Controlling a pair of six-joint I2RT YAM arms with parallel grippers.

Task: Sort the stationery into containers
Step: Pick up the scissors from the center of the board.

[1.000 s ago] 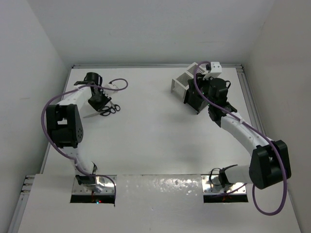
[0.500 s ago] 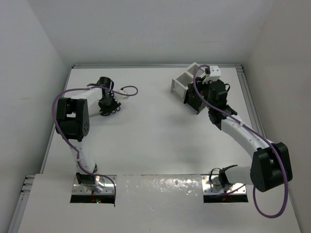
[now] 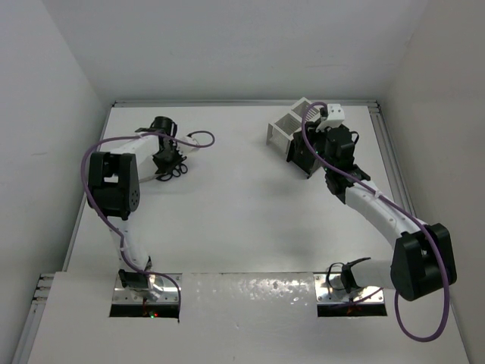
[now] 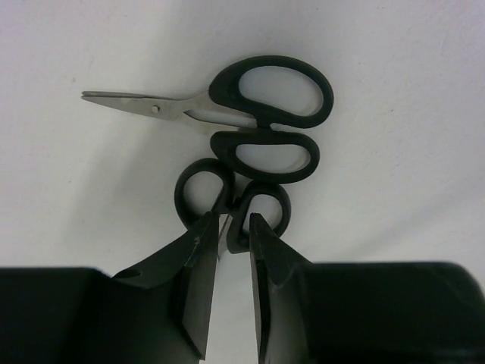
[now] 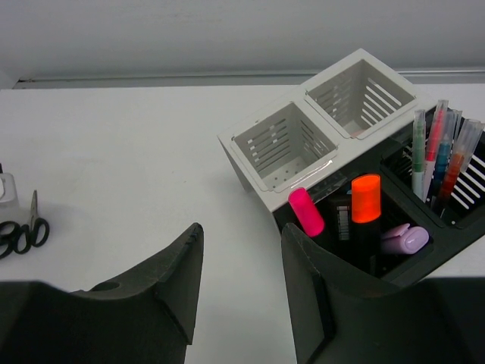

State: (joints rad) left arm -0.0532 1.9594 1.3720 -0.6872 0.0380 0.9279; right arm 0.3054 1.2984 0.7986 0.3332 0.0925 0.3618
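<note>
Two black-handled scissors lie together on the white table at the far left. In the left wrist view the larger pair (image 4: 265,127) points its blades left. The smaller pair (image 4: 203,164) lies nearer, and my left gripper (image 4: 231,218) is still part open around its neck just below the handle loops. From above, that gripper (image 3: 165,162) stands over the scissors (image 3: 179,171). My right gripper (image 5: 241,227) hangs open and empty beside the containers. The white box (image 5: 284,152) is empty; the black box (image 5: 455,227) holds pink (image 5: 305,211), orange (image 5: 366,199) and purple (image 5: 405,239) highlighters and several pens (image 5: 433,152).
The containers (image 3: 286,129) stand at the far right of the table, partly under my right arm. A purple cable (image 3: 198,139) loops beside my left wrist. White walls close the table on the left, back and right.
My left arm swung right and came down over the scissors, and its jaws have narrowed onto the smaller pair. The right arm has barely moved.
</note>
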